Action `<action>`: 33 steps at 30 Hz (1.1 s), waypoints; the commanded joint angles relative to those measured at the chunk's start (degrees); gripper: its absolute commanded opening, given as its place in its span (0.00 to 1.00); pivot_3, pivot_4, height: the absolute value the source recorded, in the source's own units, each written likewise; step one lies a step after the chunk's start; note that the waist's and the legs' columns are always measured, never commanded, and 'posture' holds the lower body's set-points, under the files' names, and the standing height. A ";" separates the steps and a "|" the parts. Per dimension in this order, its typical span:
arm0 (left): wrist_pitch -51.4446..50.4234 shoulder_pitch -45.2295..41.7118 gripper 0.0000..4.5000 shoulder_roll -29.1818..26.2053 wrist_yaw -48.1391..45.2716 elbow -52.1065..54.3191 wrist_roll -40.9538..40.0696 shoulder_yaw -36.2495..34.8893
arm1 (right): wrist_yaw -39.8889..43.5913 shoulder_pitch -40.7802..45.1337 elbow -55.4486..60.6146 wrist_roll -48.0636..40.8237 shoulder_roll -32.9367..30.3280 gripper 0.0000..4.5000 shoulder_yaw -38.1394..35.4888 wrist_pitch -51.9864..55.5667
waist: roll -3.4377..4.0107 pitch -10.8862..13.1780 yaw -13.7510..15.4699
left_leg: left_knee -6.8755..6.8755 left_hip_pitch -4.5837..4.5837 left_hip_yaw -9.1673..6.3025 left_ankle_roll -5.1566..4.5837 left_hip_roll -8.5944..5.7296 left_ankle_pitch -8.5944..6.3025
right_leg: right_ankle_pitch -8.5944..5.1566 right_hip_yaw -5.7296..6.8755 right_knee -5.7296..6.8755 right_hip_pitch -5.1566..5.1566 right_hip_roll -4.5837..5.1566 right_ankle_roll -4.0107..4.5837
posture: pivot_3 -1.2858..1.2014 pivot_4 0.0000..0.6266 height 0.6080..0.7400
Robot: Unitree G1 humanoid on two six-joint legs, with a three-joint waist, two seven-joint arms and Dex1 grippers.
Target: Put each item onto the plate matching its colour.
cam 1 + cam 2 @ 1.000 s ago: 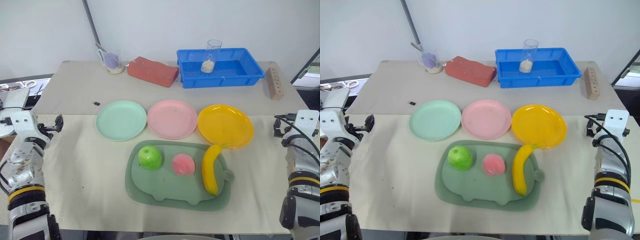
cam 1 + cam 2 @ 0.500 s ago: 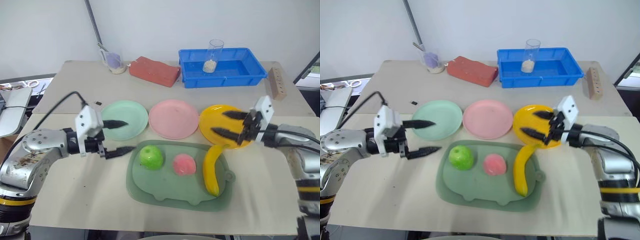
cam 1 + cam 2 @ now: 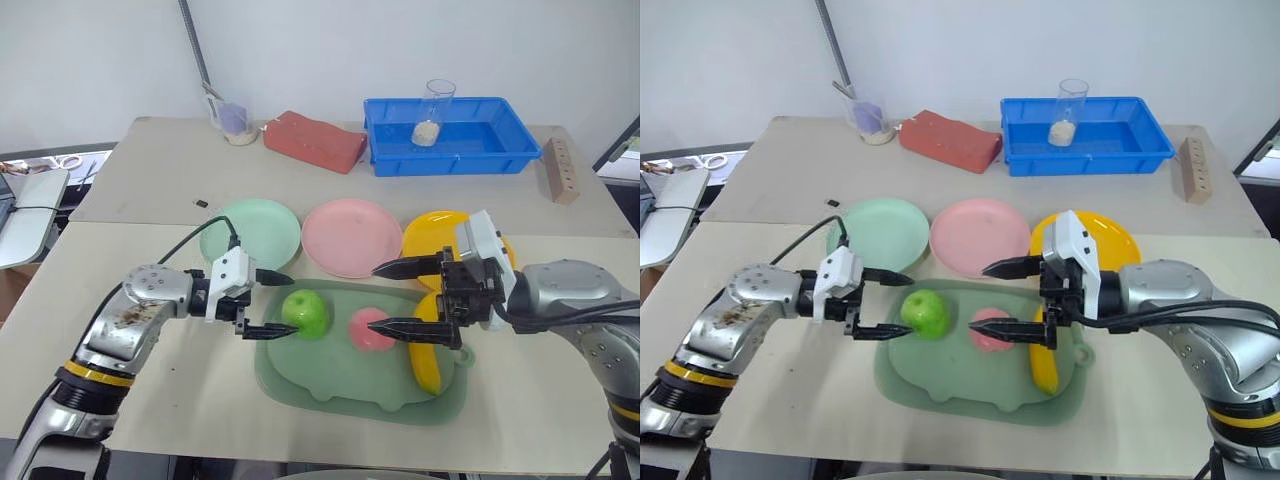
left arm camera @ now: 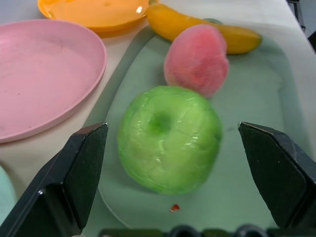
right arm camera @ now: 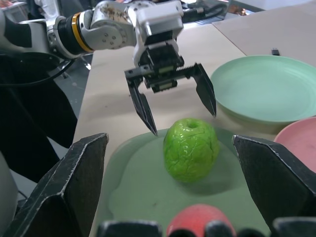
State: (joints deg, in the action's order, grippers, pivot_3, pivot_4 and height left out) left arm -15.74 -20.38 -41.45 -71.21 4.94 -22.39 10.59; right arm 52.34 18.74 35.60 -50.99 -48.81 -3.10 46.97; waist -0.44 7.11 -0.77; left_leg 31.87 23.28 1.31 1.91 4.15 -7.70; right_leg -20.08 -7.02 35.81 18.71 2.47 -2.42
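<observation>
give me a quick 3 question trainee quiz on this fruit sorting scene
1. True or false: the green apple already lies on the mint green plate.
2. Which fruit does the open left claw face? A banana, B apple, C peach.
3. Fill in: the peach and the banana lie on the dull-green ____.

Key: 1 false, it is on the tray. 2 B. 3 tray.
</observation>
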 commanded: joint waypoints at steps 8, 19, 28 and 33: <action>1.93 -2.46 1.00 3.61 -3.74 -5.53 3.86 3.90 | -1.77 0.99 2.43 -3.04 -0.53 0.99 -0.79 1.71 | 0.00 0.00 -0.03 | 0.00 -0.02 -0.02 -0.01 0.00 0.00 | 0.00 0.00 0.05 -0.28 -0.02 -0.01 | 0.52 0.24 1.00; 0.62 -3.11 0.59 6.03 -0.70 -4.57 3.97 1.68 | -1.43 0.29 1.13 -0.81 0.37 1.00 0.07 -0.14 | -0.01 0.00 -0.05 | 0.04 -0.04 -0.09 -0.01 0.00 0.00 | -0.01 0.06 0.05 -0.34 -0.03 -0.02 | 0.52 0.24 1.00; -12.54 -6.21 0.58 3.70 12.55 -4.28 -1.59 -13.21 | -12.10 9.54 -4.20 9.40 8.90 1.00 5.94 -0.22 | 0.00 0.01 -0.45 | 0.03 -0.06 -0.23 -0.01 0.00 0.00 | -0.03 0.08 0.16 -0.27 -0.10 -0.05 | 0.52 0.24 1.00; -13.65 -7.56 0.58 8.26 26.73 -8.70 0.40 -19.52 | -17.37 16.44 -7.83 12.98 16.07 1.00 9.28 1.00 | 0.09 -0.04 -0.05 | 0.04 -0.04 -0.30 -0.01 -0.01 0.00 | -0.06 0.12 0.15 -0.32 -0.12 -0.14 | 0.52 0.24 1.00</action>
State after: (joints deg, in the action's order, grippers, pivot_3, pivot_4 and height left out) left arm -29.05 -27.30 -33.79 -48.15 -3.25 -22.21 -7.08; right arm 36.38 33.68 27.45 -38.81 -33.32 6.13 48.07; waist -0.35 7.07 -0.82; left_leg 31.93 23.24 1.00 1.89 4.14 -7.70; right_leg -20.11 -6.88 35.99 18.40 2.36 -2.50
